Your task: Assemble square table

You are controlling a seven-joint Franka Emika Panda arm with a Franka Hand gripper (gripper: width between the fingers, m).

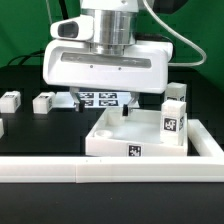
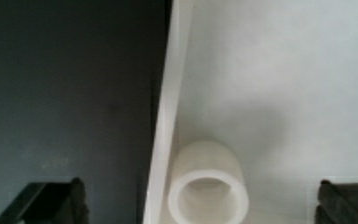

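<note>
Exterior view: the gripper point(image 1: 101, 102) hangs over the far corner of the tabletop point(image 1: 110, 147), which lies at 4 o'clock in the frame, just behind the border rail point(image 1: 60, 172). A tagged leg block point(image 1: 174, 118) stands upright at the tabletop's 3 o'clock side (whether on it or just beside it I cannot tell). Two more leg blocks point(image 1: 43, 101) lie out at 9 o'clock, and the marker board point(image 1: 98, 99) is at 12 o'clock of the tabletop. Wrist view: the fingertips point(image 2: 51, 203) are spread wide and grip nothing. The tabletop's edge and a corner hole point(image 2: 206, 192) lie between them. I judge this an approach to grasp the rim. I would descend straight, keep the edge centred, stay clear of the hole, and close only once both pads flank the rim.
</note>
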